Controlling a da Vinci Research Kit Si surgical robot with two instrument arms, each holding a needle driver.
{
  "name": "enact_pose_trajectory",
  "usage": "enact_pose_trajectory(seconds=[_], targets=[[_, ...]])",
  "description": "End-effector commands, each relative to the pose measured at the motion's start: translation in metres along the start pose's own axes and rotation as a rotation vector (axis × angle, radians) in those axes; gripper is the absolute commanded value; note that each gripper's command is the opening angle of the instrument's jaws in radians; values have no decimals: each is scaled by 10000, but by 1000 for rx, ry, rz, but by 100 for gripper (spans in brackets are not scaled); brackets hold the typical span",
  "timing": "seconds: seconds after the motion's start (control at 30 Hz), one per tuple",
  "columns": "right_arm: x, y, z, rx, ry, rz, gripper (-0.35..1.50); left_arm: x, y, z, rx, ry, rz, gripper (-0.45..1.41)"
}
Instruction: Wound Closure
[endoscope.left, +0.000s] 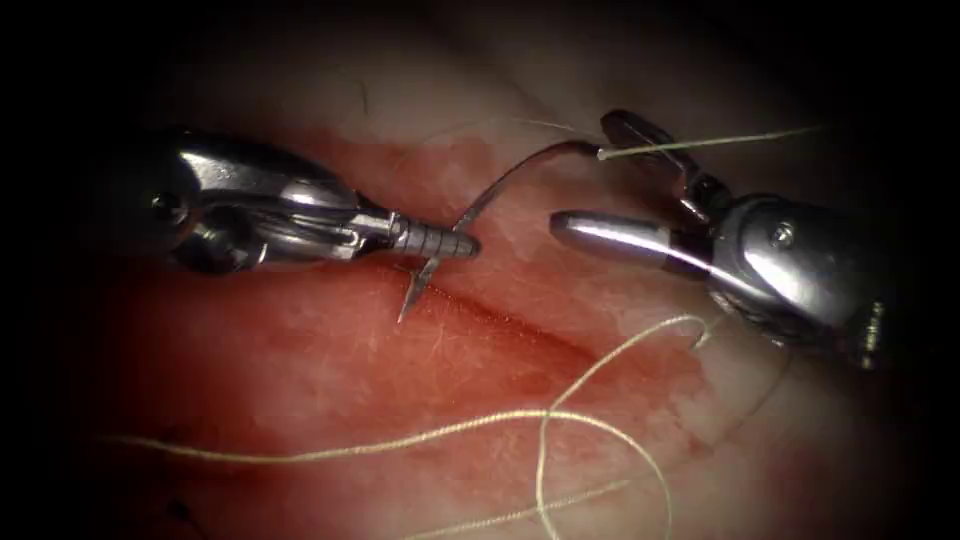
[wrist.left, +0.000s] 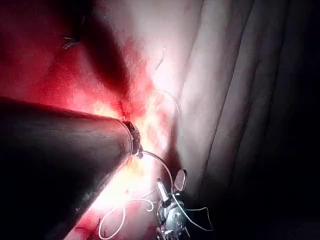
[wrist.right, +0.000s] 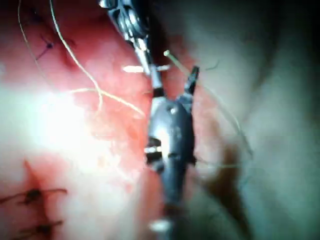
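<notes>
Steel needle (endoscope.left: 478, 205) sits in the left claw (endoscope.left: 445, 243), which is clenched on it near the pointed end. The sharp tip points down at the cut (endoscope.left: 500, 320) in the tissue (endoscope.left: 300, 370) and seems just at the surface; I cannot tell if it has entered. The curve of the needle rises up and to the right, and its back end with the thread (endoscope.left: 560, 415) lies between the two jaws of the right claw (endoscope.left: 590, 180), which are spread apart and grasp nothing. Pale thread runs from this end to the right, and more thread lies in loose loops over the red fluid (endoscope.left: 330, 350) on the tissue below the cut.
</notes>
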Motion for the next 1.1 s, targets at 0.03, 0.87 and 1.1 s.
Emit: enact_pose_trajectory(seconds=[0.03, 0.87, 1.1], targets=[[-6, -3, 12, -1, 4, 19, 94, -3, -4, 7, -4, 4, 0, -35], [-11, -23, 31, -24, 73, 53, -35, -5, 4, 10, -39, 13, -1, -35], [-14, -21, 31, 3, 68, 61, -35, -8, 11, 12, -67, -7, 1, -35]])
